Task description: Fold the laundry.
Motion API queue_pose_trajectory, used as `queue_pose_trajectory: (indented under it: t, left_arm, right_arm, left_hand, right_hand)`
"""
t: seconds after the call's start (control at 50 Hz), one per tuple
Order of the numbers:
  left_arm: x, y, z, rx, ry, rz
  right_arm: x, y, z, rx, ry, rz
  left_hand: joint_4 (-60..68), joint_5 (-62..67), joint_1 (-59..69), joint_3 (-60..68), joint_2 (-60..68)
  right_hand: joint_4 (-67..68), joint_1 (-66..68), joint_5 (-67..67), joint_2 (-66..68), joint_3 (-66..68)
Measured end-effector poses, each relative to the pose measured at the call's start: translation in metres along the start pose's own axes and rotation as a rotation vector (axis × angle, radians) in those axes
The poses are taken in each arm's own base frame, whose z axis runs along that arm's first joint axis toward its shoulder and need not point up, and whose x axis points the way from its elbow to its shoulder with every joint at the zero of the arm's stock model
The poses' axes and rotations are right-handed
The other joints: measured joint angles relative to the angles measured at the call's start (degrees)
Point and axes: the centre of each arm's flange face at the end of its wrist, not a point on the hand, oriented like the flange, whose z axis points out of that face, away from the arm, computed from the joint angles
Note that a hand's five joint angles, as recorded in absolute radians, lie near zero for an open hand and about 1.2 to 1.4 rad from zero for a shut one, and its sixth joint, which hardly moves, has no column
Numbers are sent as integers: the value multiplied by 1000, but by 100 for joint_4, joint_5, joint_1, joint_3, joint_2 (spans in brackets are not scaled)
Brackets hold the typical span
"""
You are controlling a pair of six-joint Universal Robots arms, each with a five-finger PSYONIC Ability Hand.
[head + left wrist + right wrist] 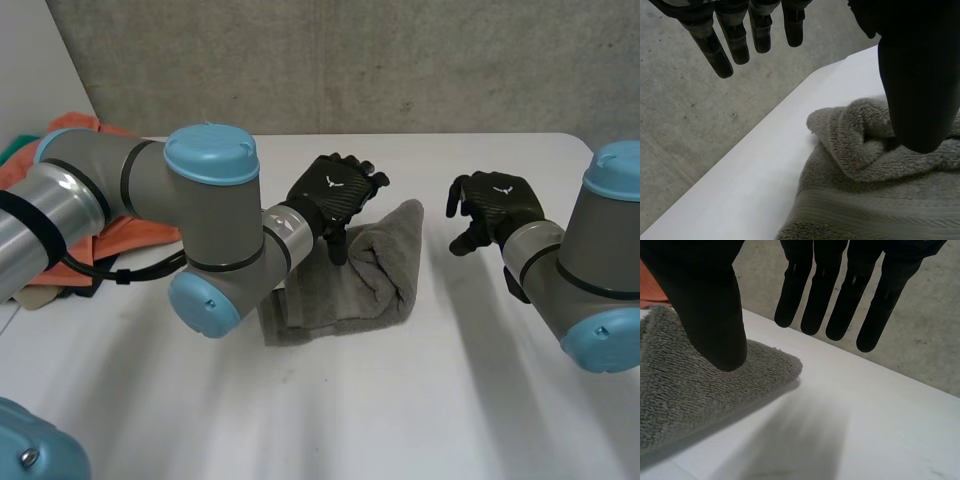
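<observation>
Left hand (pixel 335 193), fingers straight, hangs over a folded grey towel (pixel 345 292); thumb contact unclear. Right hand (pixel 497 205), loosely open, hovers beside it. Left arm (pixel 200 230) hides the towel's upper left part.

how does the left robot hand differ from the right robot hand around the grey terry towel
The left robot hand hangs over the folded grey terry towel; the right robot hand hangs over the bare white table beside it. The left robot hand's thumb points down onto the towel's bunched fold; the right robot hand stands apart from the towel. Both are open and hold nothing.
</observation>
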Motion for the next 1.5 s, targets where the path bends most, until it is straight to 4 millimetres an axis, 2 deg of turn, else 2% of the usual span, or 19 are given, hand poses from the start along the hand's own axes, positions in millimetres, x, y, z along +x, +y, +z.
queue_pose_trajectory:
  t: [0.04, 0.08, 0.16, 0.34, 0.52, 0.68, 0.78, 1.12, 1.2, 1.24, 1.28, 1.4, 1.5]
  left_arm:
    - [-2, 2, 2, 3, -4, 2]
    - [-2, 4, 4, 4, -5, 3]
    - [-2, 7, 10, 15, 4, 4]
    - [2, 11, 26, 42, 63, -2]
    - [0, 25, 37, -8, 112, -11]
    - [-2, 27, 39, -29, 106, 13]
    - [3, 26, 41, -16, 113, 50]
    - [17, 25, 43, -10, 102, 137]
    - [23, 25, 43, -4, 95, 186]
    - [26, 26, 44, -2, 88, 215]
    - [27, 26, 45, -2, 77, 237]
    - [22, 27, 44, -38, 2, 252]
    - [7, 19, 29, -139, -110, 220]
  right_arm:
    - [-2, 0, 0, 1, -5, 0]
    - [-3, 0, 0, 2, -7, -1]
    - [-3, 0, 0, 2, -6, 0]
    - [-1, 0, 0, 1, -2, -3]
    - [1, 0, 1, 0, 2, -3]
    - [2, 1, 2, 0, 3, -3]
    - [2, 1, 2, -1, 3, -3]
    - [3, -1, 3, 1, 0, -4]
    - [4, -1, 3, 1, 1, -4]
    - [4, -2, 3, 2, 1, -4]
    - [4, -2, 2, 3, 2, -4]
    - [5, -5, 2, 10, 5, -4]
    - [4, -7, 1, 13, -3, -5]
  left_hand:
    - [72, 11, 114, 35, 77]
    - [756, 667, 940, 736, 776]
    - [1321, 1240, 1432, 1307, 1337]
    - [1647, 1555, 1727, 1630, 1637]
    - [1681, 1592, 1738, 1638, 1669]
    - [2165, 2058, 2293, 2154, 2172]
    - [3281, 3158, 3424, 3284, 3320]
    - [3574, 3439, 3663, 3558, 3592]
    - [4541, 4411, 4675, 4519, 4591]
    - [5416, 5260, 5448, 5406, 5455]
    - [5618, 5370, 5461, 5573, 5628]
    - [5648, 5370, 5461, 5593, 5651]
    - [5649, 5370, 5461, 5593, 5651]
  right_hand:
    - [-11, -10, -8, -9, -9]
    - [-21, -36, -14, -21, -26]
    - [-77, -97, -86, -111, -105]
    - [-231, -196, -286, -227, -254]
    - [-320, -279, -411, -297, -317]
    - [-320, -279, -422, -297, -317]
    - [-320, -279, -422, -297, -317]
    - [-320, -279, -422, -297, -317]
    - [-320, -279, -422, -297, -317]
    - [-319, -279, -422, -297, -317]
    - [-320, -279, -422, -297, -317]
    - [-320, -279, -422, -297, -317]
    - [-320, -279, -422, -297, -317]
